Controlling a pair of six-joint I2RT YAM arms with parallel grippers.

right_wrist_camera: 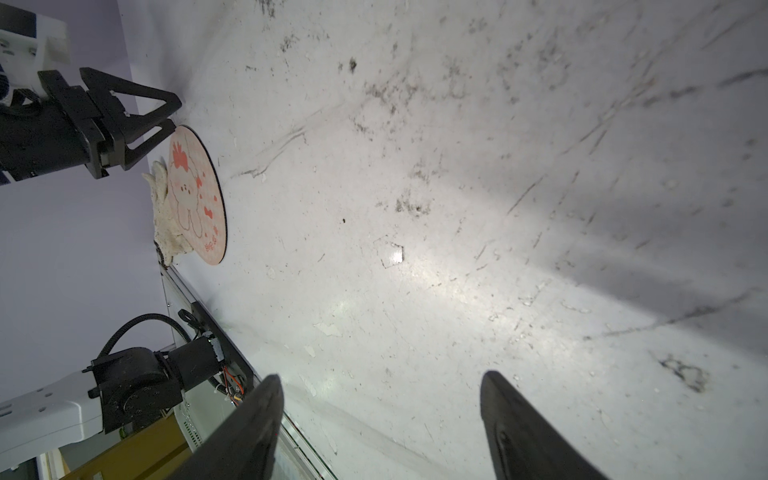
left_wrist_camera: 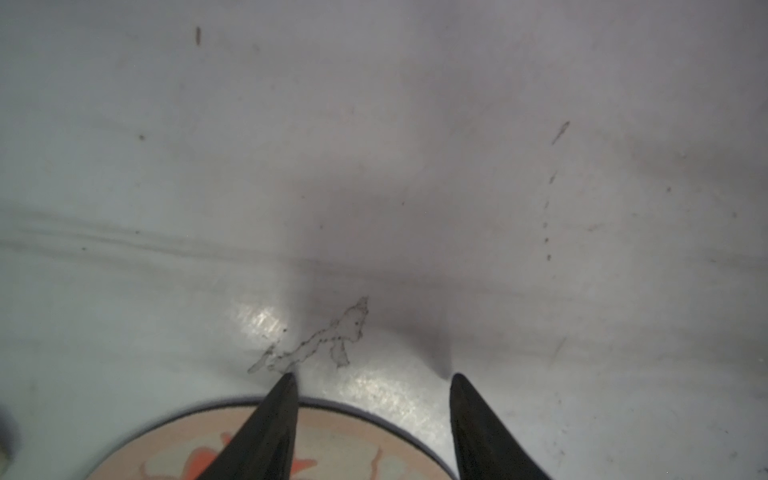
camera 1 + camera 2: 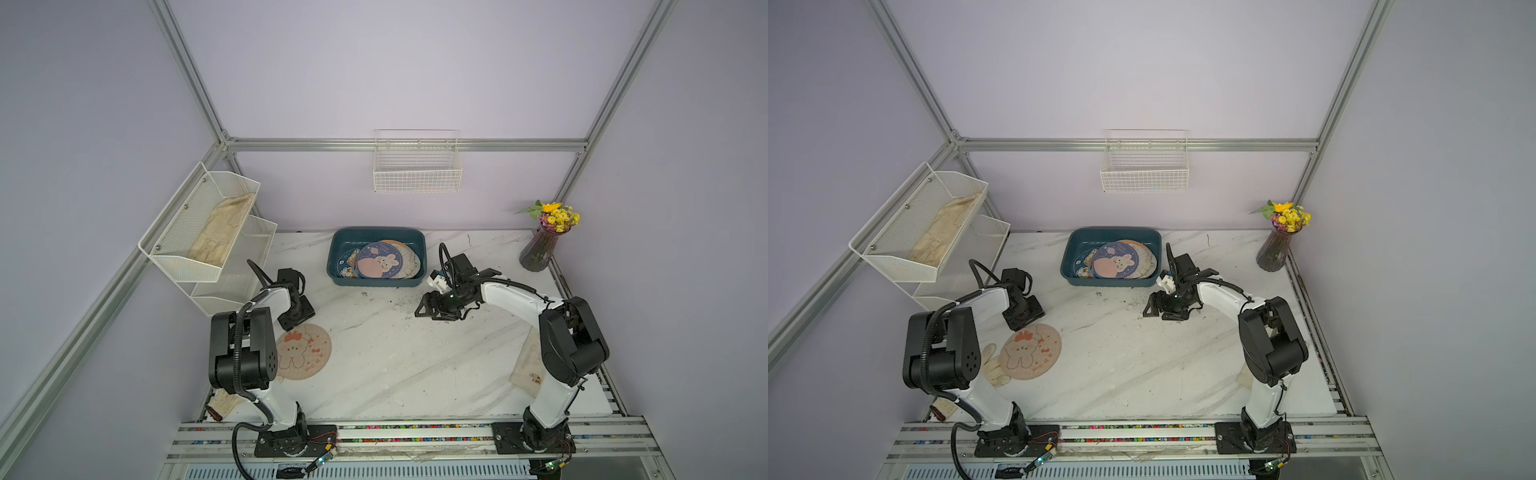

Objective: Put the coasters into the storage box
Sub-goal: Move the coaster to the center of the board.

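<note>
Marble table (image 3: 415,365), left claw (image 2: 372,376) apart over pink coaster (image 3: 305,351), glove (image 3: 994,368) beneath it, right claw (image 1: 380,374) apart

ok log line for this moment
left pincer: open at pink coaster edge | right pincer: open, empty | storage box: several coasters inside

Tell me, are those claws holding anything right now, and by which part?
Nothing is held. The left gripper stands open at the rim of the pink coaster, not clamping it; the right gripper hangs open over bare table.

One pink coaster (image 3: 304,352) loose, several overlapping coasters (image 3: 380,261) in one storage box (image 3: 376,230), one wire basket (image 3: 417,174), one tiered wire shelf, one vase (image 3: 538,249)
</note>
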